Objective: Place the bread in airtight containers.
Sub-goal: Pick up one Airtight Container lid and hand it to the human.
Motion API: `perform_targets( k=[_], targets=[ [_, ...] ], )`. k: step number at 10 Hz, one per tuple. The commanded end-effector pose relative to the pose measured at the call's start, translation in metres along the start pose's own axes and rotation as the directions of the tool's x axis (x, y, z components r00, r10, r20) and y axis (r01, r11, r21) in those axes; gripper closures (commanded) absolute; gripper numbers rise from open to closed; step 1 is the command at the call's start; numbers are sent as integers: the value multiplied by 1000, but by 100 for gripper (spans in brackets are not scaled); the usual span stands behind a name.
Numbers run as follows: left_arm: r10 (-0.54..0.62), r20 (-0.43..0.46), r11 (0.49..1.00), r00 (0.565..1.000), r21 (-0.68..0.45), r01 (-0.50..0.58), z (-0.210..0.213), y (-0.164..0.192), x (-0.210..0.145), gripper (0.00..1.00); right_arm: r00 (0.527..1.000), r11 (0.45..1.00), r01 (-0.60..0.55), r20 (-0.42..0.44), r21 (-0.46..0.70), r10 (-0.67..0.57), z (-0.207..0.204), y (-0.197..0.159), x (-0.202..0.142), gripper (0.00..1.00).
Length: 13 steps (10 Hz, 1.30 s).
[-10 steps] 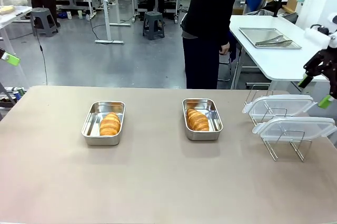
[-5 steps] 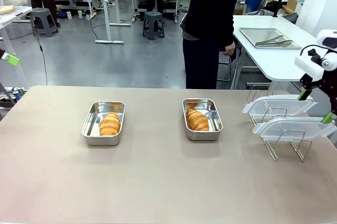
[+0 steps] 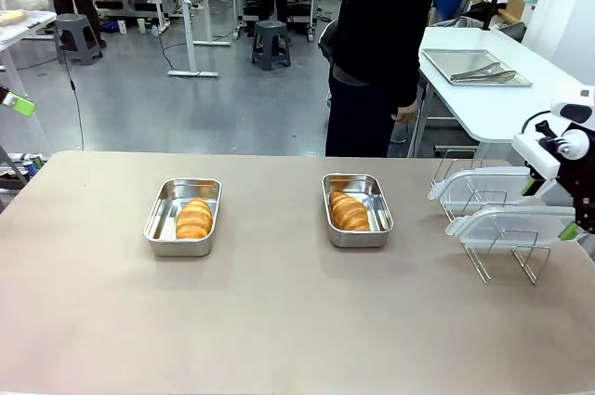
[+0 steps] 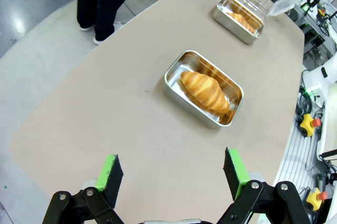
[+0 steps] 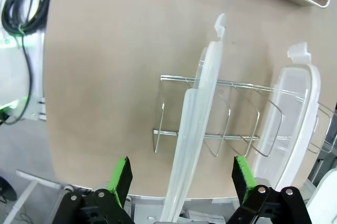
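- right gripper: fingers spread wide, gripping nothing; they straddle the near lid, apparently without touching it
- that lid and the second lid stand in the wire rack at the worktop's right edge
- left gripper: fingers wide apart, empty, near the left edge
- toward the far edge, the left roll lies in the left container; the right roll in the right container; bread placed, both tubs unlidded; sealing likely remains

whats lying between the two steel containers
Nothing: in the front view, the stretch of table between the left container and the right container is bare.
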<state>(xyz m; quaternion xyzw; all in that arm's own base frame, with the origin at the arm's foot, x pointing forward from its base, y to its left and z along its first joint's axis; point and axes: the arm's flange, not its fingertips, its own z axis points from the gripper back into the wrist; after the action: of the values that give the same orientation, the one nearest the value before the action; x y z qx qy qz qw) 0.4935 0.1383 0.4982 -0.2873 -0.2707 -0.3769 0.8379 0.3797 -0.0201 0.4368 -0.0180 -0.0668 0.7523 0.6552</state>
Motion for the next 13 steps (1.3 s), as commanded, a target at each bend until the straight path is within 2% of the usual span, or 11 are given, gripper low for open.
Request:
perform_targets(
  k=[1,2,3,4,5,6,7,13],
  targets=[
    [-8,-11,1000,1000,-2,8,0,-2,0,0,999,998,33,-33,-45,-35,-7,-2,0,0],
    [-8,-11,1000,1000,-2,8,0,-2,0,0,999,998,31,-31,-61,-33,-8,-4,0,0],
    [-8,-11,1000,1000,-2,8,0,-2,0,0,998,997,44,-34,-59,-46,-7,-3,1,60],
    [-8,-11,1000,1000,-2,8,0,-2,0,0,998,996,48,-36,-69,-51,-6,-3,1,60],
    [-8,-11,1000,1000,-2,8,0,-2,0,0,998,996,48,-32,-80,-51,-5,-4,2,100],
    [-8,-11,1000,1000,-2,8,0,-2,0,0,998,996,46,-30,-81,-49,-6,-5,2,64],
    [-8,-11,1000,1000,-2,8,0,-2,0,0,998,995,50,-36,-82,-53,-7,-6,3,100],
    [-8,-11,1000,1000,-2,8,0,-2,0,0,995,994,74,-67,-80,-79,0,-5,4,100]
  ],
)
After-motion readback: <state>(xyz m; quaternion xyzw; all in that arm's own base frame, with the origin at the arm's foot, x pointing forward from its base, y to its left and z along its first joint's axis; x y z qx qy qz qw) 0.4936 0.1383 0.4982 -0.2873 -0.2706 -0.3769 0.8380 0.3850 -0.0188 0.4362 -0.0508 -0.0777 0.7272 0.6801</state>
